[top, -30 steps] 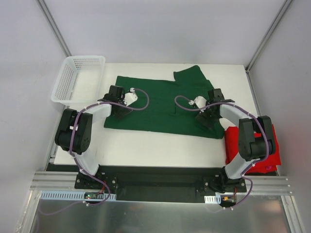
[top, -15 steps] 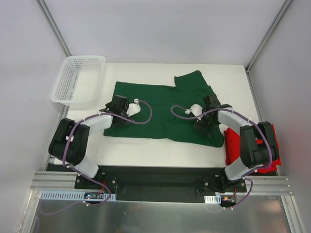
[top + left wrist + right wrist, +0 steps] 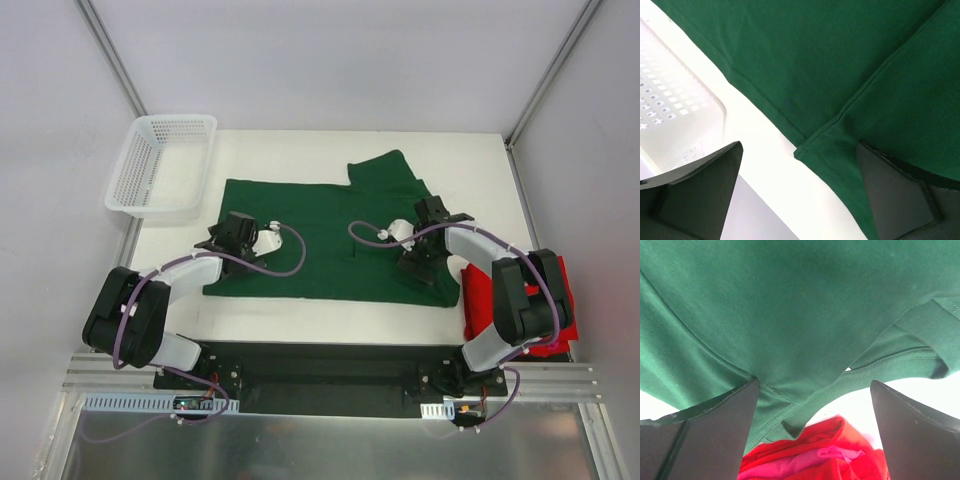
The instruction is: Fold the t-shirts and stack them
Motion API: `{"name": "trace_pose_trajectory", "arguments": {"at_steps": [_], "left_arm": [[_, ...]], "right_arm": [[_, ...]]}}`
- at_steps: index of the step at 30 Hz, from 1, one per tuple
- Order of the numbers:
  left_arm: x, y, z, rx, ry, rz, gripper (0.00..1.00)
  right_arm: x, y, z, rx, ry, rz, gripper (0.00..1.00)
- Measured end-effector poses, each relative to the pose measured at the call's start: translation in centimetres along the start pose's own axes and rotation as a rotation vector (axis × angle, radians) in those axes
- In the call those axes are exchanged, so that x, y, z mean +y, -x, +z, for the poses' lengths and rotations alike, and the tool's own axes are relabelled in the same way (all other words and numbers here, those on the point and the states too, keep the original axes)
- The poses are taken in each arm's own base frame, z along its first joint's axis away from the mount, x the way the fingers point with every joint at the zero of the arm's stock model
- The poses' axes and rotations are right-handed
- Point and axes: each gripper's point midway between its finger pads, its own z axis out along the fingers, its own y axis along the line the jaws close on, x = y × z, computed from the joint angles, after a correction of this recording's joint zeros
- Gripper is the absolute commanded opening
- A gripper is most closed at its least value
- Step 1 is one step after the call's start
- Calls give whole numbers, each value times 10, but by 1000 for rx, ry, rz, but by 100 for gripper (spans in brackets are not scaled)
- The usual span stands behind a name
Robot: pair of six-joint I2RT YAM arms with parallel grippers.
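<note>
The green shirt lies flat in the middle of the table, and the red shirt sits bunched at 4 o'clock from it. The left gripper hangs over the green shirt's 8 o'clock edge and the right gripper over its 4 o'clock corner, both wide apart and empty. The cloth looks soft, light and floppy, so pinching a hem or corner seems best.
</note>
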Motion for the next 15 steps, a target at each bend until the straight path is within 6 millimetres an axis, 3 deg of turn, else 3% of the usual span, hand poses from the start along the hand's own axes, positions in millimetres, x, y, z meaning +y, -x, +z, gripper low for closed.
{"name": "trace_pose_trajectory", "arguments": {"at_steps": [15], "left_arm": [[-16,-18,-13,34,-40,21,99]], "right_arm": [[23,-1,-1,35,55,-68,96]]}}
